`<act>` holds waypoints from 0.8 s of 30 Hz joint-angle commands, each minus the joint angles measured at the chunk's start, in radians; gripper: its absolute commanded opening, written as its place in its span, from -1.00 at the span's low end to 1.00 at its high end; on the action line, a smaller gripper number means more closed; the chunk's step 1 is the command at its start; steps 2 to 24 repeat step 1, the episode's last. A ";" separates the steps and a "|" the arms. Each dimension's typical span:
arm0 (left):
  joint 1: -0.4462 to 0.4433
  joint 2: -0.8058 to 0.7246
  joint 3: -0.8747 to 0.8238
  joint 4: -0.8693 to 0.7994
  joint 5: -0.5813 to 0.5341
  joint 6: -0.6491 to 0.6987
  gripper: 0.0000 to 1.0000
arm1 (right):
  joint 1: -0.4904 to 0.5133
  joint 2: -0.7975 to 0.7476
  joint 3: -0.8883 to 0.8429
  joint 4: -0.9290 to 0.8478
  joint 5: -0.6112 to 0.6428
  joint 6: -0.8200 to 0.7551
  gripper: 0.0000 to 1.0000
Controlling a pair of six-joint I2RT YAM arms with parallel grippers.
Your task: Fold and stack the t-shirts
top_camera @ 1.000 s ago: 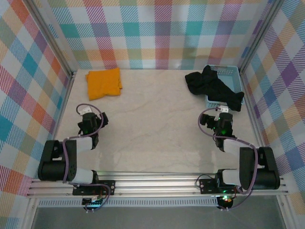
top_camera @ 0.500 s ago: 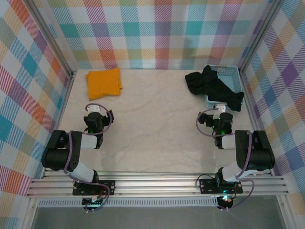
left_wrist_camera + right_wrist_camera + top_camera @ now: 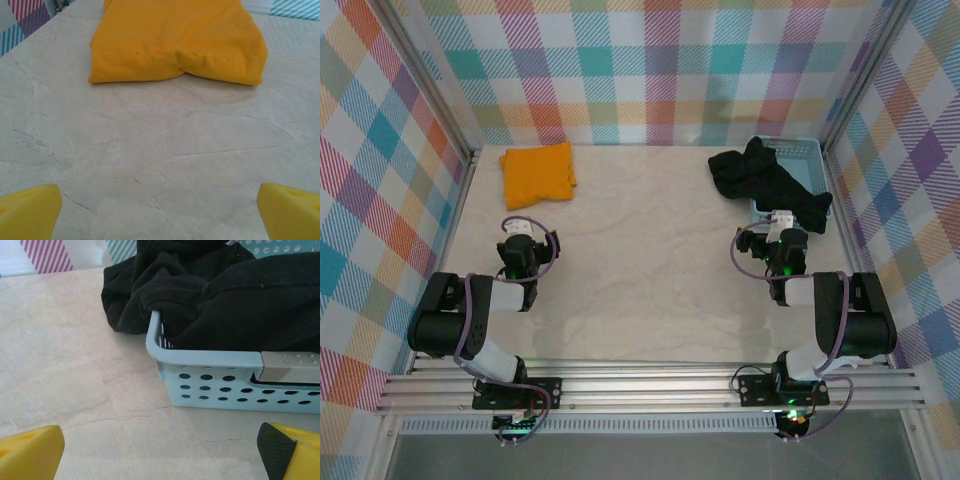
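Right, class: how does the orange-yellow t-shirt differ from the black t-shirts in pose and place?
The orange-yellow t-shirt lies folded flat; the black t-shirts are a crumpled heap. The orange-yellow t-shirt rests on the table; the black t-shirts spill over the rim of the light blue basket. Both are soft fabric.

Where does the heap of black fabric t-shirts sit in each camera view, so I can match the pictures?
Top external: heap of black fabric t-shirts at far right, spilling over the light blue perforated plastic basket.
Left wrist: faces the folded orange-yellow fabric t-shirt instead.
Right wrist: heap across the upper centre and right, draped over the basket's rim.
Shared landmark: the basket.
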 commanded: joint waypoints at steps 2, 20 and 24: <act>-0.008 0.005 0.009 0.004 -0.014 0.014 1.00 | 0.009 0.003 0.009 0.003 -0.001 -0.018 0.99; -0.008 0.005 0.009 0.004 -0.014 0.014 1.00 | 0.009 0.003 0.009 0.003 -0.001 -0.018 0.99; -0.008 0.005 0.009 0.004 -0.014 0.014 1.00 | 0.009 0.003 0.009 0.003 -0.001 -0.018 0.99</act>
